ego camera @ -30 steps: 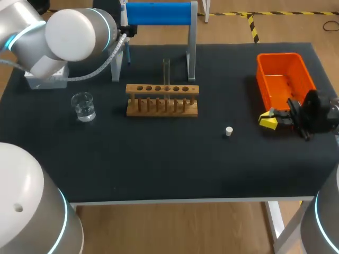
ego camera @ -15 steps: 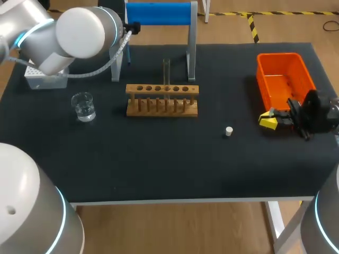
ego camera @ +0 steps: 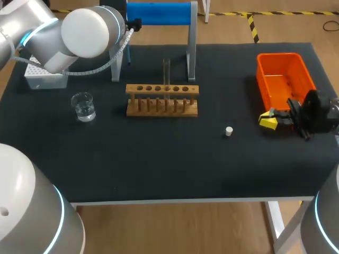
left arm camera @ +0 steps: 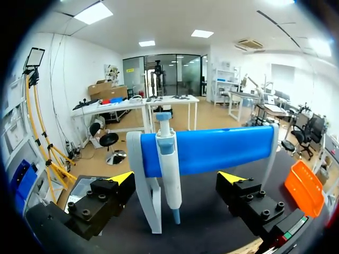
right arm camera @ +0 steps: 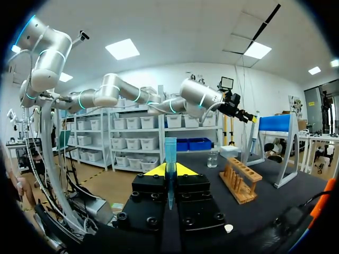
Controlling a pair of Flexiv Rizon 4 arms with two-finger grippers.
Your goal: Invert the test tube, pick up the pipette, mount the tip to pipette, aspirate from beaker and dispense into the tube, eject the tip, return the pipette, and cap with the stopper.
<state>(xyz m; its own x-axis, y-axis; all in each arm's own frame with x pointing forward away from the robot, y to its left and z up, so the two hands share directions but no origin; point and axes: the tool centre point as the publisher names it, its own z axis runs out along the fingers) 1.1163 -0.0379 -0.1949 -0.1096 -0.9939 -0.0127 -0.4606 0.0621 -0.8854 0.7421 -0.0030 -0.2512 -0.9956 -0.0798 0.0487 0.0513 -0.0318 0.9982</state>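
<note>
1. The left tool is wide open, one yellow finger on each side of the pipette and not touching it. The pipette hangs upright on the blue bar of the stand, right ahead of the tool and roughly centred in the gap.
2. Handling guess: the pipette looks like light, stiff plastic with a smooth, slightly slick body. It shouldn't need much squeeze, but it could twist if grabbed off-centre.
3. I'd take it on the fat upper barrel just under the bar. Leave the skinny blue nose free, since the tip has to go on there, and stay off the plunger on top.
4. It looks hooked over the bar, so my bet is lift first, then pull away. Yanking straight back could rock the stand.
5. The right tool is closed on a small blue tip, which stands upright across the fingers. It's thin and probably easy to crush or tilt.
6. Hard to see:
   - From the head view, the left arm blocks most of the left tool and the pipette.
   - I can't tell how the pipette actually catches on the bar.
   - The test tube in the rack is clear glass, and I can't tell which end is up.
   - The head view barely shows the tip in the right tool.
7. The beaker and the stopper sit on the desk, well apart from both tools.
</note>
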